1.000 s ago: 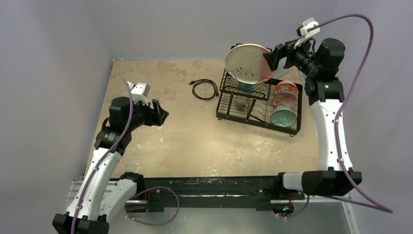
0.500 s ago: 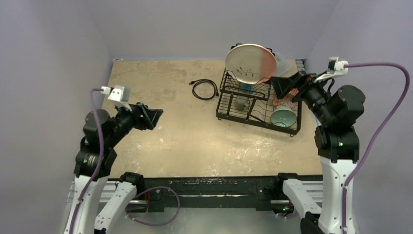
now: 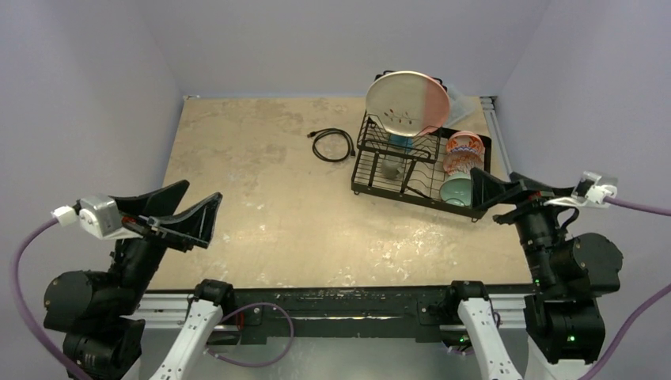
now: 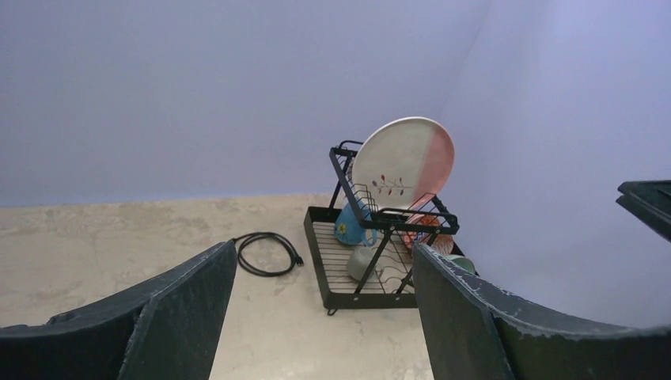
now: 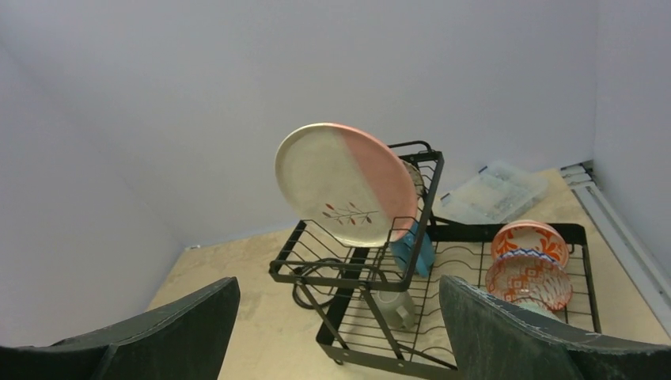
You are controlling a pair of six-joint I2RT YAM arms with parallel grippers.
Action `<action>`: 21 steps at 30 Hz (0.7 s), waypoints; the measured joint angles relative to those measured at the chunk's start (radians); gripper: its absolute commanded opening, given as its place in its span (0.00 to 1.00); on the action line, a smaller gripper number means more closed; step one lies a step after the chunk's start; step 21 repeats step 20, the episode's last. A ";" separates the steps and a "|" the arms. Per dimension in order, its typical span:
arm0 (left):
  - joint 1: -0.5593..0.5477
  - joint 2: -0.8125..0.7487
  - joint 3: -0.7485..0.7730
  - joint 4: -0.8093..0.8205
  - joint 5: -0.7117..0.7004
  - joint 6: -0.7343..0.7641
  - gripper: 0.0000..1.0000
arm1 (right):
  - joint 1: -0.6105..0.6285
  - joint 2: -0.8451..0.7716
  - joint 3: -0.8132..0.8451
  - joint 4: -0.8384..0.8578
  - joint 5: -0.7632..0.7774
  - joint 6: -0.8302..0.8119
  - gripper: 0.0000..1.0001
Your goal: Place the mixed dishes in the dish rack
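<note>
Dish rack: sat far right on table
Table: was mottled tan
Walls: were pale lilac
Left gripper: fingers spread
Right gripper: fingers spread

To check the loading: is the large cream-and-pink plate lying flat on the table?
No, the plate stands on its edge, tilted, in the upper tier of the dish rack.

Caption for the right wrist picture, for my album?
Open right gripper facing the loaded dish rack, cream-and-pink plate propped on top.
</note>
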 measured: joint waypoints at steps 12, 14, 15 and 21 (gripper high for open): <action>0.000 -0.024 0.079 -0.006 -0.026 -0.029 0.82 | 0.014 -0.210 0.045 -0.034 0.203 -0.025 0.99; 0.000 -0.032 0.070 0.007 -0.030 -0.029 0.83 | 0.034 -0.218 0.047 -0.022 0.241 -0.029 0.99; 0.000 -0.039 0.062 0.019 -0.032 -0.030 0.83 | 0.042 -0.219 0.040 -0.016 0.255 -0.030 0.99; 0.000 -0.058 0.043 0.056 -0.033 -0.030 0.84 | 0.060 -0.219 -0.047 -0.005 0.279 -0.042 0.99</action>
